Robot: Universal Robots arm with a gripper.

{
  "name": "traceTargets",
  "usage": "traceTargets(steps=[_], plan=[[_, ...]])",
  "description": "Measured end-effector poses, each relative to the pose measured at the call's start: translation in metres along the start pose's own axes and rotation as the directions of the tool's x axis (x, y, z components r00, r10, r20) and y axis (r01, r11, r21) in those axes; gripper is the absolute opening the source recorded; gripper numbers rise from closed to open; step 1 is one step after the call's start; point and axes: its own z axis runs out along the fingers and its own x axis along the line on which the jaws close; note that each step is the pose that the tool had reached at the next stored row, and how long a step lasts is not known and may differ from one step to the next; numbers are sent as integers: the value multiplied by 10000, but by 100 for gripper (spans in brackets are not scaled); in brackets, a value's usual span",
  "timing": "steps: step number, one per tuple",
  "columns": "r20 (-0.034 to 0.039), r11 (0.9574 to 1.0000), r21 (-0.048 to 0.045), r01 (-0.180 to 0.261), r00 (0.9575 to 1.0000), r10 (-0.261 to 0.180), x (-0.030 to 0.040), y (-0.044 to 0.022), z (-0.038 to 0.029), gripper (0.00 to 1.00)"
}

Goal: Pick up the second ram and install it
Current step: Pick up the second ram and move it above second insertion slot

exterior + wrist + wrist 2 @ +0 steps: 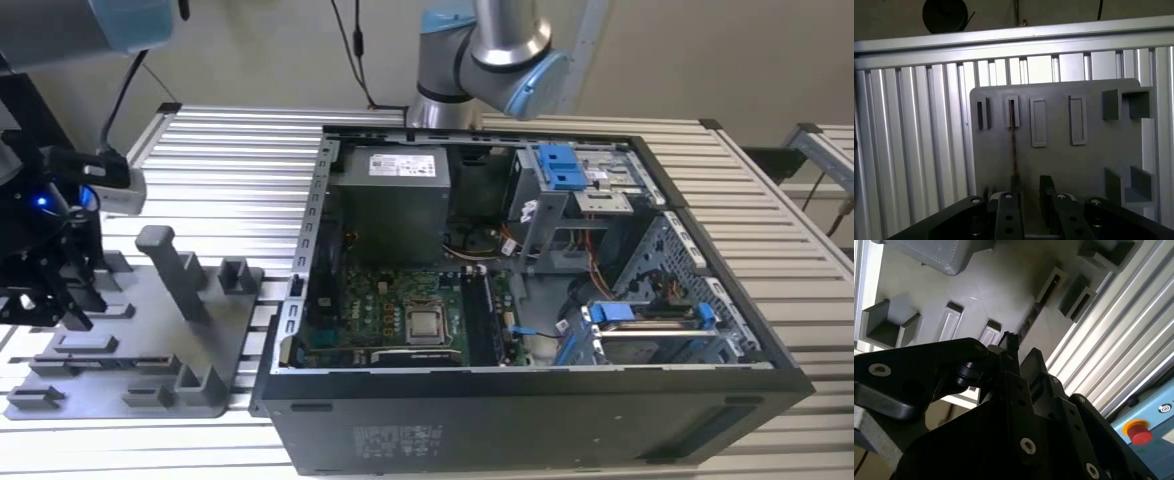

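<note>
Gripper (1030,194) hangs spread above the second ram (1013,145).

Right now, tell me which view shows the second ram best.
The first wrist view: the second ram stands edge-on in a slot of the tray, a dark line reaching toward the claw. The second wrist view shows it slanted, ending at the claw. The exterior view leaves it too small to tell.
</note>
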Motion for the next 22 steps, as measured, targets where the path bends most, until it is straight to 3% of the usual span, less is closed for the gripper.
traceTargets(steps=[13, 22], plan=[[0, 9999, 2, 110, 9999, -110, 6, 14, 184, 30], [1, 9999, 2, 112, 9999, -112, 6, 13, 196, 30]])
